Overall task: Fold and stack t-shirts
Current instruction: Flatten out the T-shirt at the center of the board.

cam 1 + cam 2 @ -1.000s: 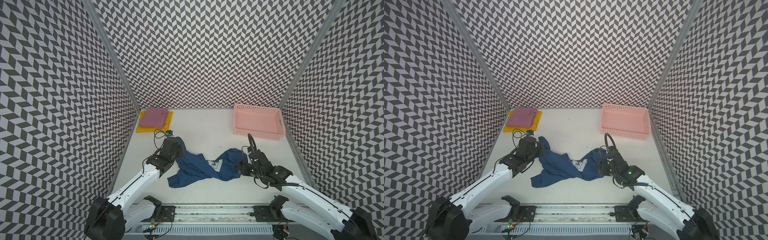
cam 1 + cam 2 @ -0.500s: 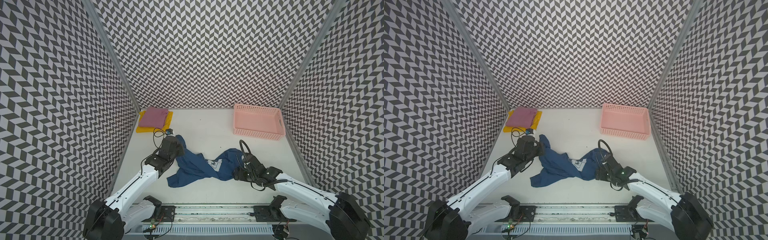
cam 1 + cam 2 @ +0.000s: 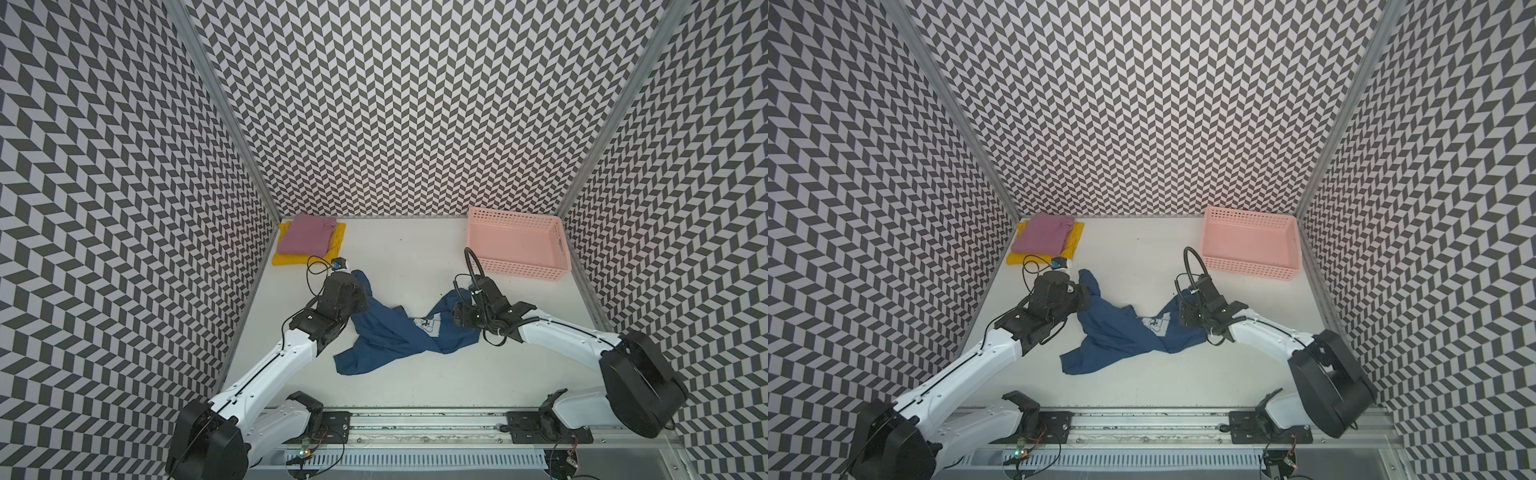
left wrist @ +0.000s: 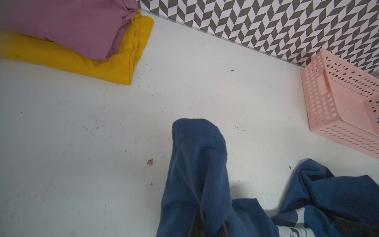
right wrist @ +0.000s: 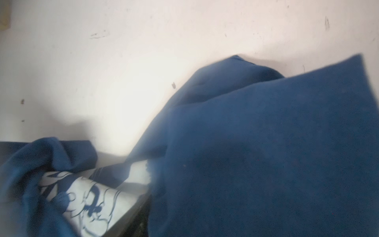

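While the left gripper (image 3: 357, 296) stays clamped on the left end of the crumpled navy blue cloth t-shirt with a pale cartoon print (image 3: 386, 338), the right gripper (image 3: 456, 318) has swung in low at its right edge. Its jaws are closed on the cloth, so spreading looks imminent. Far left, a folded mauve-pink cloth shirt (image 3: 307, 235) tops a yellow one (image 3: 291, 259).

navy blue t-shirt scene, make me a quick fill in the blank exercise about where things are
The crumpled navy blue cloth t-shirt lies ___ the left gripper and the right gripper.
The left gripper is ___ on one end of it.
The folded mauve-pink cloth t-shirt rests on a folded t-shirt coloured ___.
The pink perforated plastic basket stands nearer the ___ gripper.
Missing: between; shut; yellow; right.
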Tool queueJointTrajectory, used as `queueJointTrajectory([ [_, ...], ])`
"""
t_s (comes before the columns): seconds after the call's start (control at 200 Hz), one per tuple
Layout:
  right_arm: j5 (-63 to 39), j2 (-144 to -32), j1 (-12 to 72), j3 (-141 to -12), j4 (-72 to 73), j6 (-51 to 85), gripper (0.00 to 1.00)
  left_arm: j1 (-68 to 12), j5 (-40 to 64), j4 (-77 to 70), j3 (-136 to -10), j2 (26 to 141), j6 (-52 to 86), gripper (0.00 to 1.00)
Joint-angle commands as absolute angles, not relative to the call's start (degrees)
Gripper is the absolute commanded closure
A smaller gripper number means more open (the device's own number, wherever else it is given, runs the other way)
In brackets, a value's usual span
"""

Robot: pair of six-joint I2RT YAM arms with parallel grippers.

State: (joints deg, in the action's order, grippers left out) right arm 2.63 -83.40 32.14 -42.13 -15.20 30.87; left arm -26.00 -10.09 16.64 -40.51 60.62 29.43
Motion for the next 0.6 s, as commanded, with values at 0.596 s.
queueJointTrajectory([
  [0.596,7.3,-63.1,31.3,-40.8,-22.0,27.9,0.15,-26.4,-9.7,16.6,-41.9,60.2,28.5,1.0],
])
